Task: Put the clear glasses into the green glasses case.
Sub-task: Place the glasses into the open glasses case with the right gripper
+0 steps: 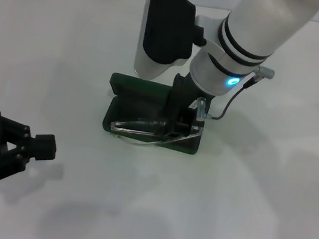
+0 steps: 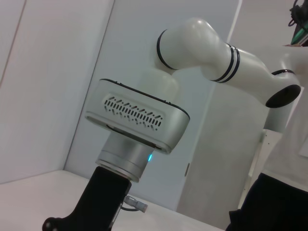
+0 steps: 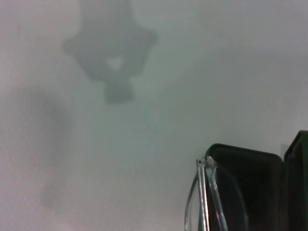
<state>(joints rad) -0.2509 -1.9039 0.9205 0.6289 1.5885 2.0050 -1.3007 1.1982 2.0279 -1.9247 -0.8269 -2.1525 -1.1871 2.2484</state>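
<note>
As seen from the head camera, the green glasses case (image 1: 128, 94) stands open near the middle of the white table (image 1: 266, 207), its lid raised at the far side and its tray toward the robot. The clear glasses (image 1: 146, 131) lie across the tray's near edge, one thin curved part reaching out past it. The right gripper (image 1: 174, 122) is lowered into the case and has its dark fingers by the glasses frame near the right end; whether they are closed on it cannot be told. The left gripper (image 1: 41, 146) is held high over the table at the near left, well apart from the case; its fingers are nearly closed. From the left wrist camera, the right arm (image 2: 211, 48) shows bending down to its grey wrist housing, against pale walls. From the right wrist camera, one end of the clear glasses (image 3: 207, 197) shows over the dark case interior (image 3: 252, 187), with the gripper's shadow on the table beyond.
</note>
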